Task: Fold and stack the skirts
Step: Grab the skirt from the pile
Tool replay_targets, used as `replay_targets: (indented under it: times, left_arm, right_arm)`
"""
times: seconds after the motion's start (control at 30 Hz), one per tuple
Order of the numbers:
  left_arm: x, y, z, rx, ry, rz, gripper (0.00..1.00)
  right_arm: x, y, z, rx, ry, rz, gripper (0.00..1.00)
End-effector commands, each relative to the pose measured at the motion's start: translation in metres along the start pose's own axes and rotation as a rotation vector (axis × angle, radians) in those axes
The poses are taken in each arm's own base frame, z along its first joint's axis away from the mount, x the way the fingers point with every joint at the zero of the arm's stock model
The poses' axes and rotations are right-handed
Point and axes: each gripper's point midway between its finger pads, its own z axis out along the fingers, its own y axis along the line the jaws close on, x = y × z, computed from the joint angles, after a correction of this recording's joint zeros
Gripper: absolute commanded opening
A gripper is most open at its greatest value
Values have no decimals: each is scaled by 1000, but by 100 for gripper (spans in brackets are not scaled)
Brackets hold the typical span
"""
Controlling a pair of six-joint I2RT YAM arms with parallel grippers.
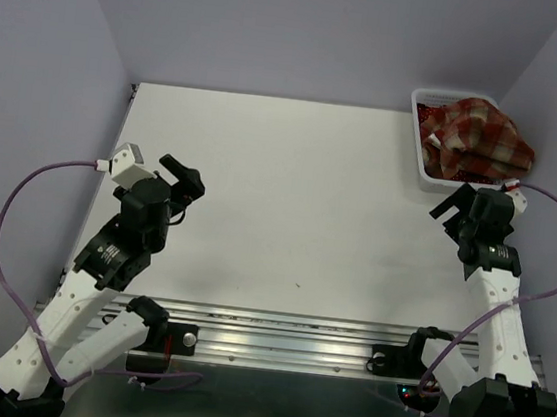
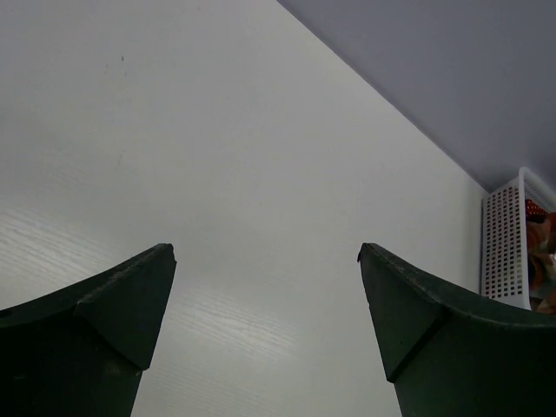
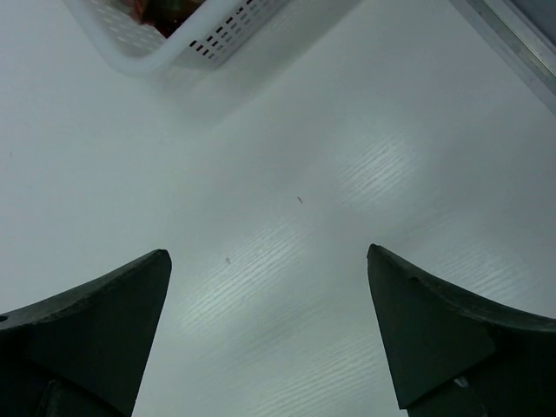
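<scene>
Left gripper (image 2: 265,252) and right gripper (image 3: 269,254) both hang jaws wide apart, holding nothing, above the table (image 1: 290,200); skirts (image 1: 471,152) sit heaped in the basket (image 1: 452,95) at far right, plaid skirt (image 1: 489,130) uppermost, so picking has not begun; next, right gripper must reach in and pinch it.

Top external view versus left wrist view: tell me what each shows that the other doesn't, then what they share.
Only the top external view: the right gripper, open near the basket, and the plaid skirt heaped over its rim. Only the left wrist view: the left gripper from close, its fingers spread over the table, and the basket's mesh side wall. Both: the table, the basket at the far right corner, red cloth in it.
</scene>
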Motion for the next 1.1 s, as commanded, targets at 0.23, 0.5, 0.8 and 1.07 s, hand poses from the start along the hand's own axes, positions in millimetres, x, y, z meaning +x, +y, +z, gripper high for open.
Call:
replay_targets:
  times: [0.23,0.5,0.8,1.07]
  left_arm:
    - [-3,3,11,-43,-41,-6,99]
    - [-3,-4,22,-64,-41,-3,99]
    - [12,-6,42,-96,-13,44,99]
    - [20,-13,55,-98,15,70,99]
  right_arm:
    - [-114,38,-9,-44,-304,-6,100]
    - [-177,77,68,33,-243,-112,100]
    - [-183,103,190,48,-135,-107,100]
    - [-178,146,240,-134,-75,-211,23]
